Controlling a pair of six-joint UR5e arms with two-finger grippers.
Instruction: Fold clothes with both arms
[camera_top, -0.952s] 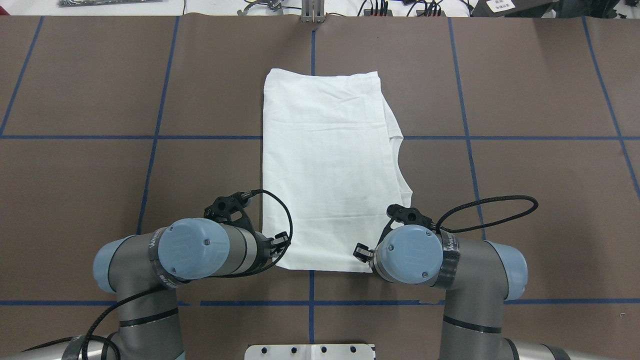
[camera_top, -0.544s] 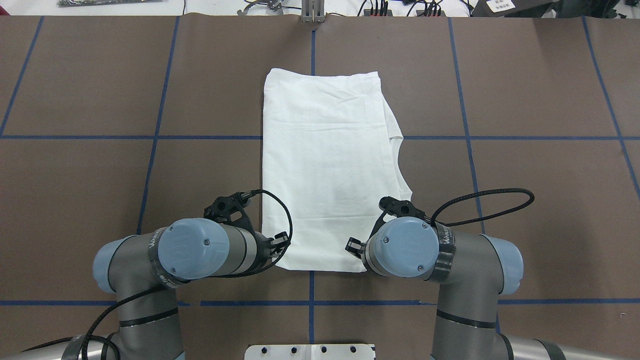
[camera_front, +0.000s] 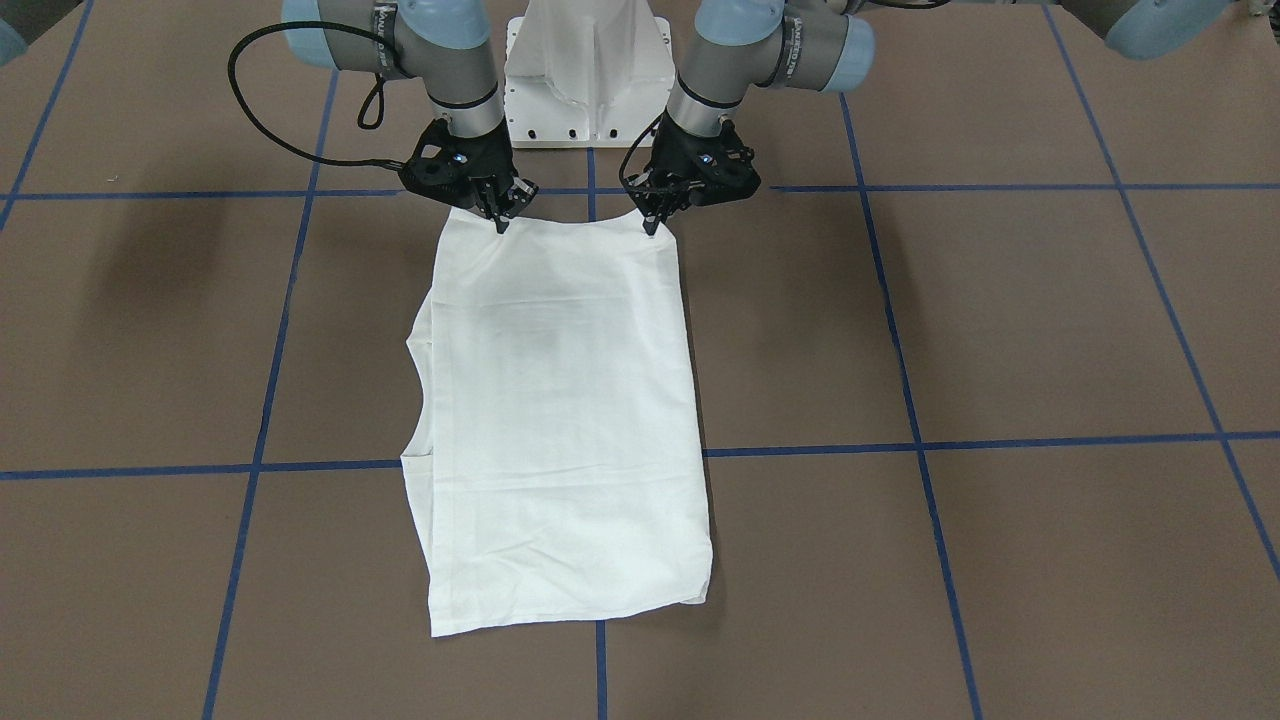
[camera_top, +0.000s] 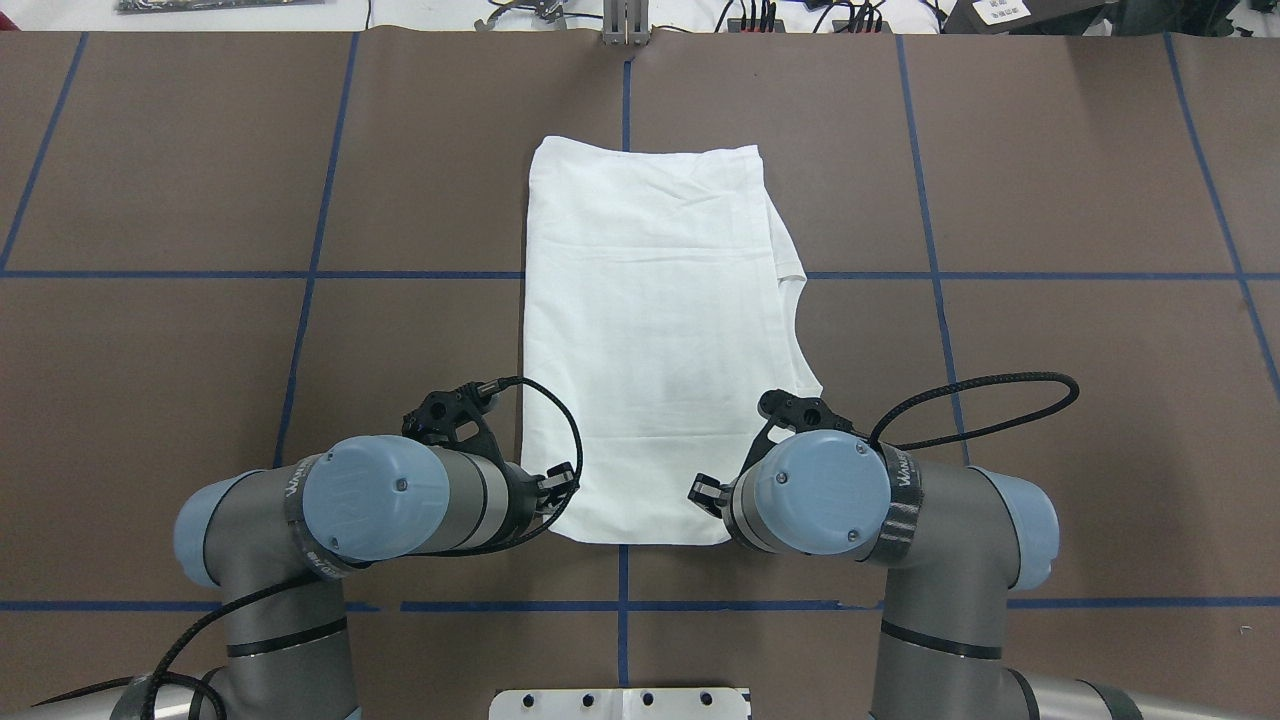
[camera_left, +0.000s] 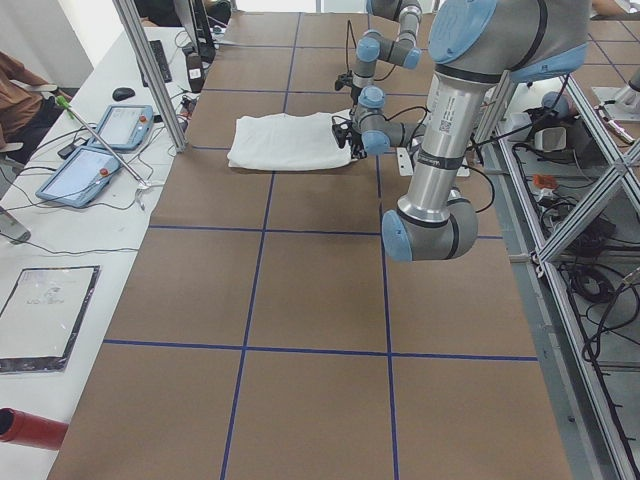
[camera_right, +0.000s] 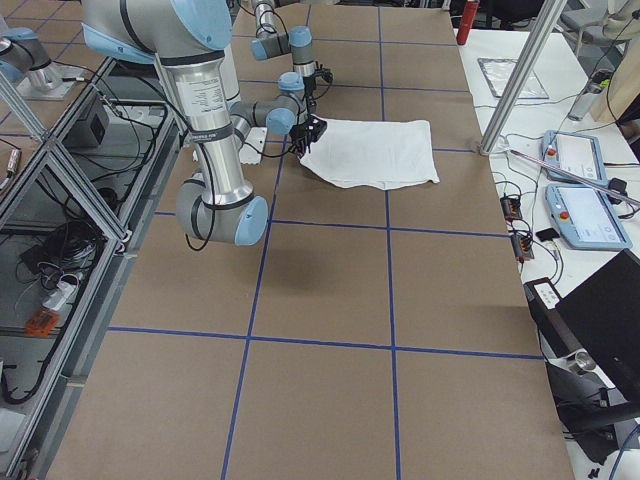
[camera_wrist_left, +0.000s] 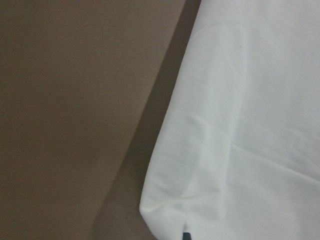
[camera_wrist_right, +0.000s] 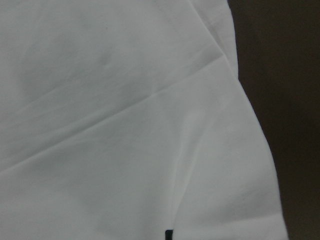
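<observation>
Two closed pincers: left pincer (camera_front: 651, 226) and right pincer (camera_front: 499, 221) pinch T-shirt (camera_front: 560, 420) corners.

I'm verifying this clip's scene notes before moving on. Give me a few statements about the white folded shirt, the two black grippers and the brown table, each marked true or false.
1. The white folded shirt lies on the brown table. True.
2. The black left gripper and black right gripper are at the shirt's edge farthest from the robot. False: they are at the two corners of the edge nearest the robot's base.
3. A blue tape line runs under the shirt. True.
4. The shirt is crumpled in a heap. False: it is spread out as a long, mostly flat rectangle.
</observation>
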